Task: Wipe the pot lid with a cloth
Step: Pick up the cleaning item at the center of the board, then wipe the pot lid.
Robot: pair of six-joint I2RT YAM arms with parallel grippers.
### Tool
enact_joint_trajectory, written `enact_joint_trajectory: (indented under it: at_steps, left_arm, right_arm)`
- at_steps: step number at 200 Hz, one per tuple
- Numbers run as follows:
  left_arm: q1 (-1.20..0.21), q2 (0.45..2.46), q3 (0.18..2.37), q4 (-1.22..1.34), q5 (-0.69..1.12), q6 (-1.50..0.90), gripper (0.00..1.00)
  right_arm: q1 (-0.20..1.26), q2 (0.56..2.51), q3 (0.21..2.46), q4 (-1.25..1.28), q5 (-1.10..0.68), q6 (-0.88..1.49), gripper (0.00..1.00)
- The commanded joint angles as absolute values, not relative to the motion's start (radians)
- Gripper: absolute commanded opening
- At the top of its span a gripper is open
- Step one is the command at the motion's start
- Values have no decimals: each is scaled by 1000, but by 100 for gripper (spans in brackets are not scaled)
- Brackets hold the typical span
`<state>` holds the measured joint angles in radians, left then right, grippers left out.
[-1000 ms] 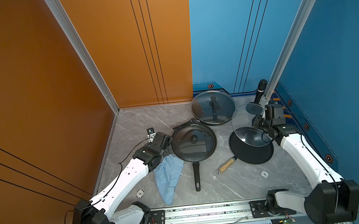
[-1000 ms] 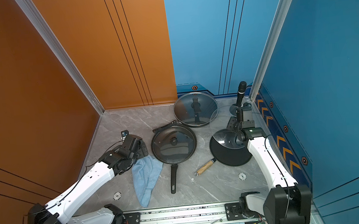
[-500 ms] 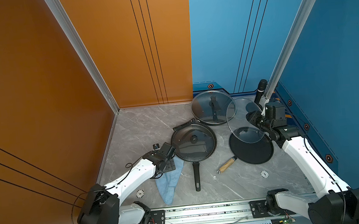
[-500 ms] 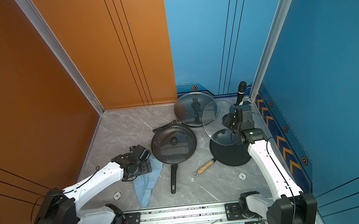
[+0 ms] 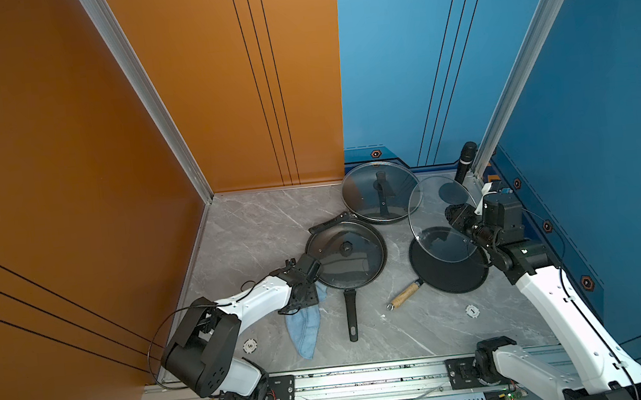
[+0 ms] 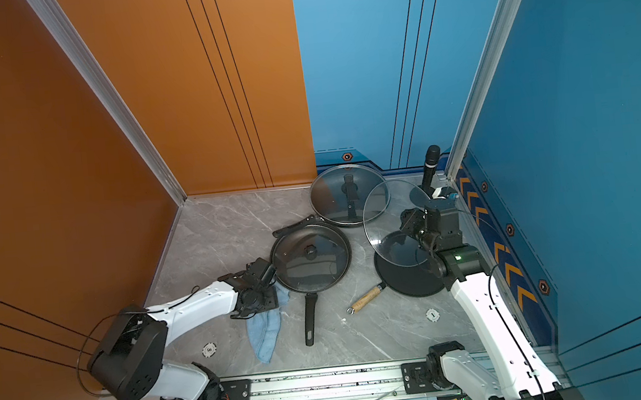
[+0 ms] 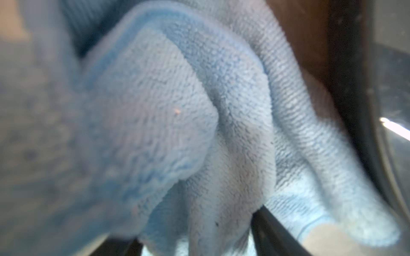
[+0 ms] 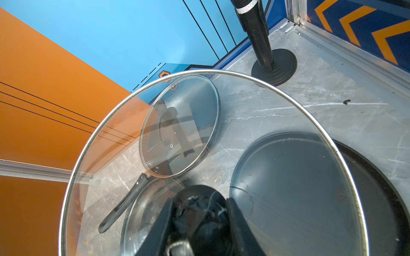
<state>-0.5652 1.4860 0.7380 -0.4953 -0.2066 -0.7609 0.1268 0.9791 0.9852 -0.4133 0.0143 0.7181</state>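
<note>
right gripper [image 8: 199, 212] clamps the knob of the tilted pot lid [image 5: 443, 217]. left gripper [image 5: 306, 290] is down at the cloth [image 5: 303, 331], seven o'clock of the frying pan [image 5: 351, 314]. whether it is apart or together, i cannot tell.

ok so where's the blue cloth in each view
Both top views: the light-blue cloth lies lower centre, just left of the frying pan handle.
Left wrist: it fills nearly the whole picture.
Right wrist: not in it.
Shared landmark: that frying pan, its dark rim bordering the cloth in the left wrist view.
</note>
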Motion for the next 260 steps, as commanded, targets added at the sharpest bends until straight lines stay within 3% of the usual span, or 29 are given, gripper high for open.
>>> enact_joint_trajectory:
  at_steps: [1,17,50,80,105,146,188,208,260]
  left_arm:
    - [-552,1549,733,-483,-185,-729,45]
    - [-551,1538,775,-512,-205,-695,24]
    - [-543,1411,841,-575,-270,-637,0]
    - [-521,1237,916,-647,-337,-569,0]
    - [-508,1112,1002,-683,-328,-455,0]
    - [-514,1124,1200,-628,-204,-288,0]
    - [-561,1125,1106,-35,101,-354,0]
    - [-563,1184,1136,102,184,-387,0]
    - [-523,1282,1244,113,240,-354,0]
  right_arm:
    - [149,947,980,-362,55,749,17]
    - [169,944,974,-354,62,757,17]
    - [182,966,966,-330,21,803,18]
    - [174,1042,959,-175,-142,912,18]
    - [171,1158,956,104,-339,1069,17]
    - [216,1398,1046,495,-546,1351,15]
    - [295,1651,1179,986,-626,1708,16]
    - [324,1772,1249,1232,-591,1892,14]
    - [361,1778,1331,1071,-657,1787,12]
